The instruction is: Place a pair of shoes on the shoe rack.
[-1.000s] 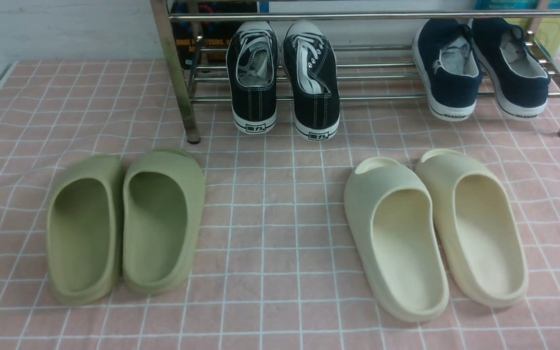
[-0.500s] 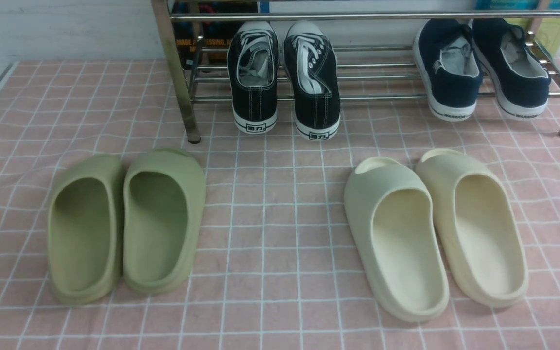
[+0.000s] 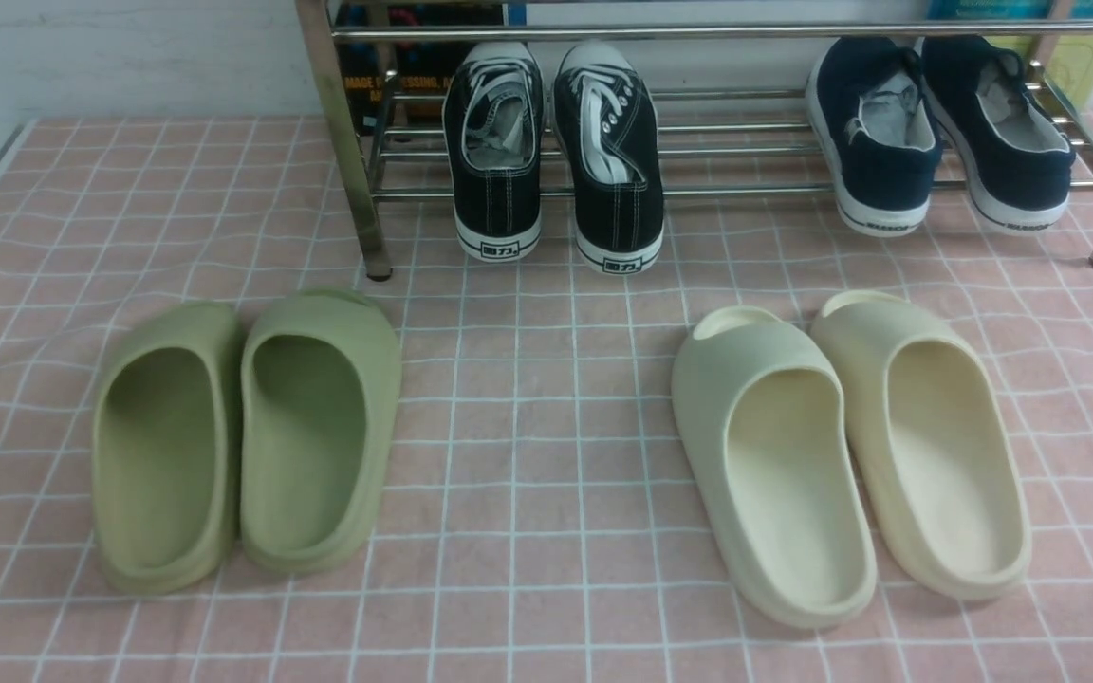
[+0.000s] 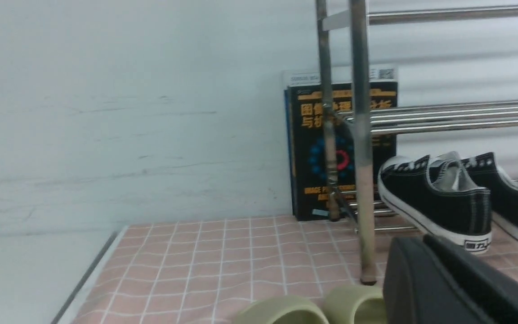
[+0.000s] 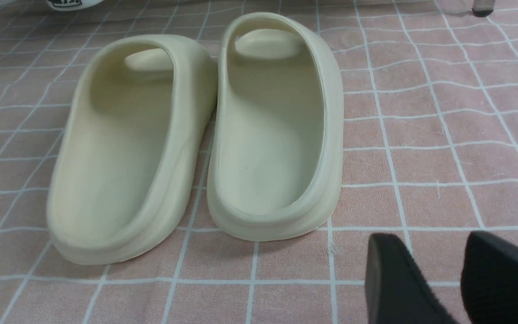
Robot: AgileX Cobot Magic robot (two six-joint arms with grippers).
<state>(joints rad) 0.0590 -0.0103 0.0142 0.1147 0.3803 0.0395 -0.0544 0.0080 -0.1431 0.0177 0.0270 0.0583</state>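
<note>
Pink checked cloth (image 3: 527,379), pale wall (image 4: 128,112) behind — left fingers (image 4: 448,279) closed, right fingers (image 5: 394,279) apart, empty.

Neither arm shows in the front view, while the left hand (image 4: 457,279) fills the lower right of its wrist frame with its black fingers pressed together, and the right hand (image 5: 439,279) sits at the lower right of its own frame, fingers parted and empty.
</note>
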